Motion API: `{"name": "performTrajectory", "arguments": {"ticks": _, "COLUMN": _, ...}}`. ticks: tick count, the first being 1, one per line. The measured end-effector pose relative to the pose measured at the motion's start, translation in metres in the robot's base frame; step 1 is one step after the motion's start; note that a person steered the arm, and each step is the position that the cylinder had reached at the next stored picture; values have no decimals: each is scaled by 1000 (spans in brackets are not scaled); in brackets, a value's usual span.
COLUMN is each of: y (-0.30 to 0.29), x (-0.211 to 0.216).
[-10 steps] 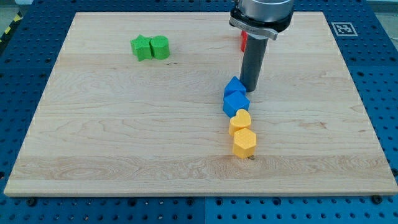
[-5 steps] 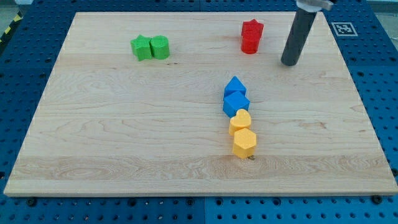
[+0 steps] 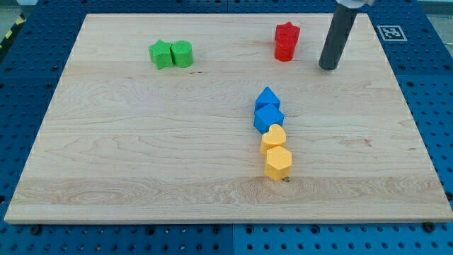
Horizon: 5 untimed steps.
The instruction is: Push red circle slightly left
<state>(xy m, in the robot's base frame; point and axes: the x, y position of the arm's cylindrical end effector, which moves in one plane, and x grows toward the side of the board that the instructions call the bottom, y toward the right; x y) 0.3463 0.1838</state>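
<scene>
So the red stuff (image 3: 287, 42) sits near the view's top, right of centre, on the wooden surface (image 3: 141, 142). It looks like two red pieces pressed together: a star-ish one at the back and a rounder one in front of it, which I'd take for the red circle (image 3: 284, 49), though the outline is hard to make out from here. Both are a plain glossy red, no markings.

My tip (image 3: 328, 68) is down on the surface just to the view's right of the red pair, with a clear gap between, not touching. There's no claw on this arm, just the dark rod, so nothing to report as clenched or released.

Writing-wise, the only thing is a black and white square tag (image 3: 388, 32) at the surface's top right corner; no readable text on it.

Count: two red, two green (image 3: 170, 54) side by side and touching at the top left, two blue (image 3: 267, 108) and two yellow (image 3: 275, 150). The blue and yellow ones form one touching column near the middle, blue above yellow. The upper yellow is a heart, the lower looks hexagonal. Eight blocks total.
</scene>
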Motion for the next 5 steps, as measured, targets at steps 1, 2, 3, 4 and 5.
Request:
{"name": "performTrajectory", "arguments": {"ticks": 1, "y": 14, "x": -10}}
{"name": "performTrajectory", "arguments": {"ticks": 2, "y": -6, "x": -48}}
{"name": "performTrajectory", "arguments": {"ticks": 3, "y": -50, "x": -33}}
{"name": "performTrajectory", "arguments": {"ticks": 4, "y": -65, "x": -25}}
{"name": "performTrajectory", "arguments": {"ticks": 5, "y": -85, "x": -11}}
